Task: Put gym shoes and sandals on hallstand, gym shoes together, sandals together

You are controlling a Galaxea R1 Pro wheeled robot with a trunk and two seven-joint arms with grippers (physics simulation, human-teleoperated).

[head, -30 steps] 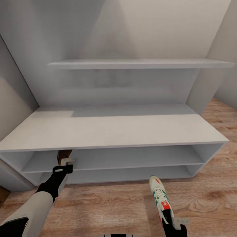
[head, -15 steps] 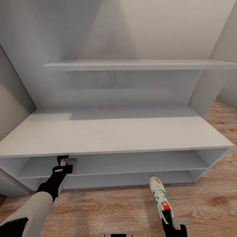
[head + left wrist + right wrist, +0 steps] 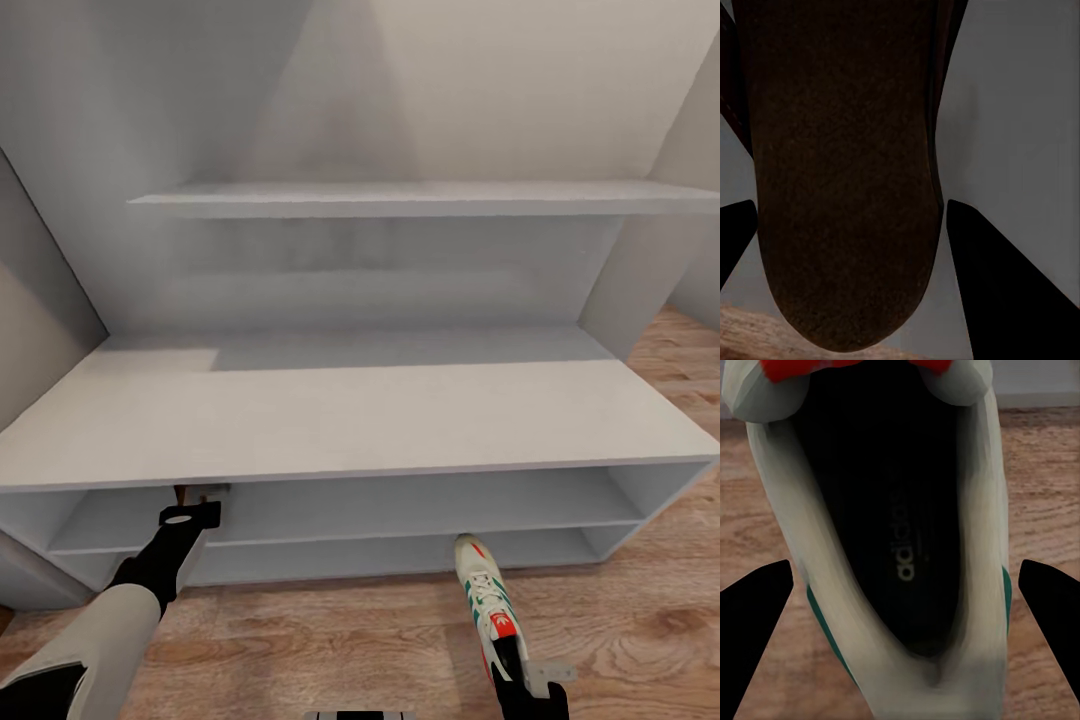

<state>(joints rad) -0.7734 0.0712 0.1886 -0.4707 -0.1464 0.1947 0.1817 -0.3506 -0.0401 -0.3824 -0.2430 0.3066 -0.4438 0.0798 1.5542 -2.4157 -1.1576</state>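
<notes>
Wood-plank floor [image 3: 350, 640] fronts grey hallstand [image 3: 350, 420]; end effectors grip sandal [image 3: 844, 172] and sneaker [image 3: 487, 605]

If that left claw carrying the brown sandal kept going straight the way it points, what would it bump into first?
Probably nothing soon: the left gripper points the sandal into the hallstand upper open bay. The bay looks free ahead, so the back panel would likely come first, though depth is hard to judge.

Left end effector [image 3: 207, 492] has pushed the brown sandal [image 3: 184, 493] further under the hallstand [image 3: 350, 420] top, so barely a sliver shows now.
</notes>
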